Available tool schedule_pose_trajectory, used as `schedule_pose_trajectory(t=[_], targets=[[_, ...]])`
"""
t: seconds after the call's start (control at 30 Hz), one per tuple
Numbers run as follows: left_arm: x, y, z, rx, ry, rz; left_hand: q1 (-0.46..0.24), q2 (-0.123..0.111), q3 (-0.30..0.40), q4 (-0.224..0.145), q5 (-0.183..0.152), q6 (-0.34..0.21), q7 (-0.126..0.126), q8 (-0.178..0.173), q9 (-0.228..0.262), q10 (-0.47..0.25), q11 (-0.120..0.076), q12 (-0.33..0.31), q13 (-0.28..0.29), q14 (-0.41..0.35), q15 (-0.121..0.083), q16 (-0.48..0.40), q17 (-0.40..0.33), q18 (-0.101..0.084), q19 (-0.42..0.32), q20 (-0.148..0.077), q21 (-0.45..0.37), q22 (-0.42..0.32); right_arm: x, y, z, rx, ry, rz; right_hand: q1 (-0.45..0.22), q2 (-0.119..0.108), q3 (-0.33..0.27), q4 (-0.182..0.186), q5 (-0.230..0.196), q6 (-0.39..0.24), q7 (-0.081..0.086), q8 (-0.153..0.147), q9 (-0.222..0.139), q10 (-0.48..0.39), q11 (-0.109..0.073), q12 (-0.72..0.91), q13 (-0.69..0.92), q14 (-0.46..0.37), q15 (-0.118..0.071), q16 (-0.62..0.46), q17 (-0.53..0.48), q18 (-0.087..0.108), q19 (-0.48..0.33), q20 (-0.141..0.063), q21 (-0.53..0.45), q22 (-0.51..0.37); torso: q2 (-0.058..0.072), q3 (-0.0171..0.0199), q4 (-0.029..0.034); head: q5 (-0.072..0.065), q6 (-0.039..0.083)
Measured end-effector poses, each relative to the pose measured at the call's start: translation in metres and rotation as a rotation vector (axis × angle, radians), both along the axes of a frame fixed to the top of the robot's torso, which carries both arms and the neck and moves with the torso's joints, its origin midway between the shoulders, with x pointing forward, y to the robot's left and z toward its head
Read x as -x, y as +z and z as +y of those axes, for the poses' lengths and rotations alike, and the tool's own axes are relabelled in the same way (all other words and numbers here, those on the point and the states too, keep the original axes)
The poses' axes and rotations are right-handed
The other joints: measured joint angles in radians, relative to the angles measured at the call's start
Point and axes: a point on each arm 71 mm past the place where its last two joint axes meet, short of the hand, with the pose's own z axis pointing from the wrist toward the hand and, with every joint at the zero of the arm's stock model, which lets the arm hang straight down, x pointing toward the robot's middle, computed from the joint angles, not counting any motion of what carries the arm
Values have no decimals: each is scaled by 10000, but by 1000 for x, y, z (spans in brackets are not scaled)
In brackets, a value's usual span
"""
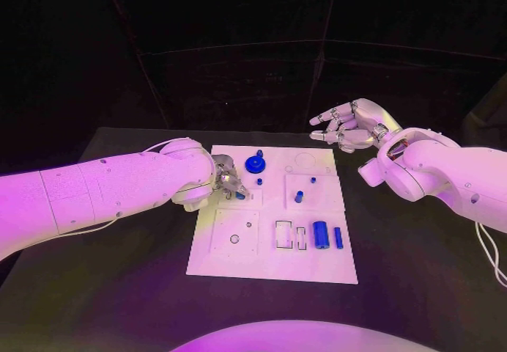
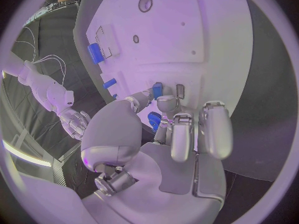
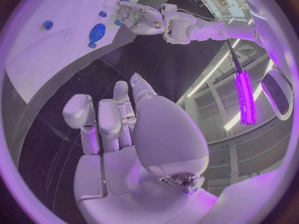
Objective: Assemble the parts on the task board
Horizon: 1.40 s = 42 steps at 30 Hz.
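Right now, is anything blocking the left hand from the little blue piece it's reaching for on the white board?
Nothing visible does. The left hand is already at the small blue part on the task board, its fingertips right at it; whether it grips it is unclear.

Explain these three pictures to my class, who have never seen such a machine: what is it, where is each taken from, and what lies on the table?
It is a robot with two white arms ending in silver hands. One picture looks down from its head; the two round ones come from cameras at its wrists. On the black table lies a white rectangular task board carrying small blue parts, among them a round blue disc and a blue cylinder. The left hand has its fingers at a small blue peg on the board. The right hand hovers open, holding nothing.
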Motion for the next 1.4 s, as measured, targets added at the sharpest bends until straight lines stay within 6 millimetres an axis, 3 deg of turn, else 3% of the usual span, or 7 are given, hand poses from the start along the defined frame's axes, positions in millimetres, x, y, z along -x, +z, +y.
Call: schedule_pose_trajectory(t=[0.2,0.4,0.5,0.53,0.83,1.17,1.4], targets=[[0,0,0,-36,-31,1,-235,8,2,-2,0,13,-12,170,72,38,-39,0,-20,26,-26,0,0,0,32,-32,9,53,0,0,0,4,-6,-3,0,0,0,0,0,0,0,0,0,0,0,0,-5,0,0,0,0,0,0,0,-24,-7,2,-3,0,-5,-8],[-1,-1,-1,-90,-36,-2,-717,-123,264,-438,0,132,-132,280,85,37,-114,127,-20,0,-72,0,0,-1,-5,-68,102,178,0,0,0,2,1,-9,-24,13,-125,27,0,0,0,-5,0,-113,35,-227,-192,0,0,-56,-38,-2,-76,5,-105,-107,5,-2,0,-5,-2],[-2,-1,-1,-134,-24,12,-1029,-120,-119,-159,9,212,-228,321,84,88,-168,164,-19,0,-72,0,0,-34,-5,-68,144,240,0,0,0,1,12,-13,-141,-107,-229,55,46,-37,37,-43,0,-180,36,-353,-333,0,0,-175,-124,160,-199,14,-217,-255,5,-1,0,4,0],[-2,-2,0,-154,-19,21,-1091,-114,-247,-82,10,219,-261,344,81,88,-168,187,-19,-1,-72,0,0,-158,-5,-68,144,253,0,0,1,0,17,-14,-153,-119,-278,51,46,-37,37,-43,0,-180,36,-388,-363,0,0,-206,-161,160,-199,14,-251,-296,5,1,0,5,2],[-3,-3,0,-258,-17,73,-1558,-127,-1144,468,-30,239,-229,437,2,88,-167,280,-22,0,-71,0,0,-155,27,-100,144,302,0,0,1,23,74,-14,-284,-193,-503,137,92,-37,36,-43,0,-179,36,-451,-516,0,0,-56,93,159,-211,33,-287,-261,3,5,-7,-47,-13],[-3,-3,0,-307,-10,81,-1692,-84,-1688,700,-31,240,-229,437,-42,87,-166,330,-53,0,-71,0,0,-154,27,-99,186,353,0,0,2,60,103,-29,-414,-169,-864,249,346,-223,99,-83,0,-287,144,-697,-780,-255,73,-984,-797,317,-952,88,-1123,-1422,0,5,-7,-61,-42],[-2,-3,0,-322,-20,100,-1731,-123,-2131,797,-30,240,-230,475,-72,87,-165,378,-70,0,-70,0,0,-153,27,-99,227,353,0,0,3,69,121,-33,-445,-138,-953,316,346,-223,98,-82,0,-286,144,-736,-856,-290,108,-1080,-885,316,-968,103,-1228,-1554,-2,-1,-5,-81,-54]])
